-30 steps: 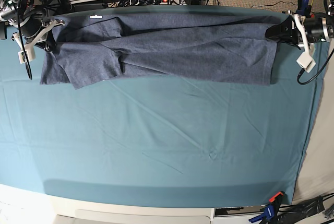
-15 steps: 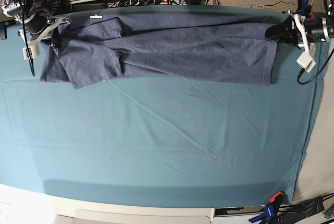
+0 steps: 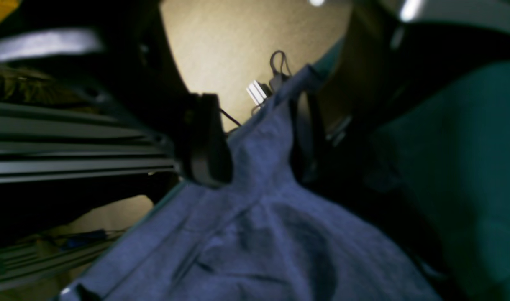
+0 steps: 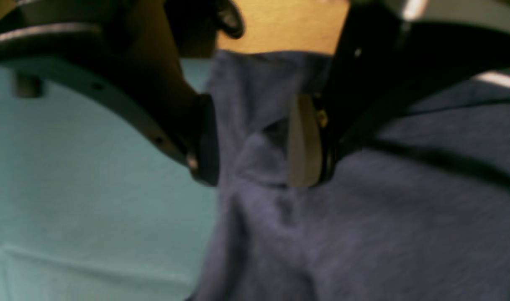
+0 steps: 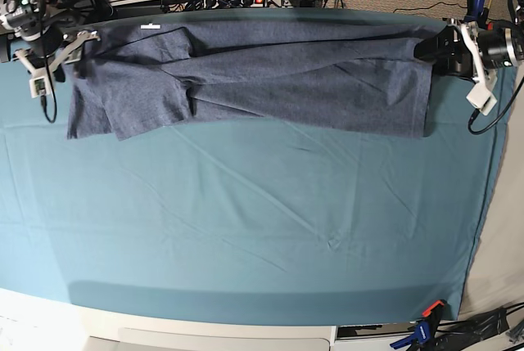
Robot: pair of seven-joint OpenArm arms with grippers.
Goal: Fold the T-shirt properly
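Both pincers now parted, left pincer (image 3: 255, 138) and right pincer (image 4: 255, 140) straddling T-shirt (image 5: 270, 73), teal cloth (image 5: 246, 228) wrinkled

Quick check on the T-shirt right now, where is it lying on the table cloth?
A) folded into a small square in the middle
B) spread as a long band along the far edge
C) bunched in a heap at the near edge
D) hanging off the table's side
B: in the base view the T-shirt stretches as a long band along the far edge of the table cloth, reaching from one arm to the other.
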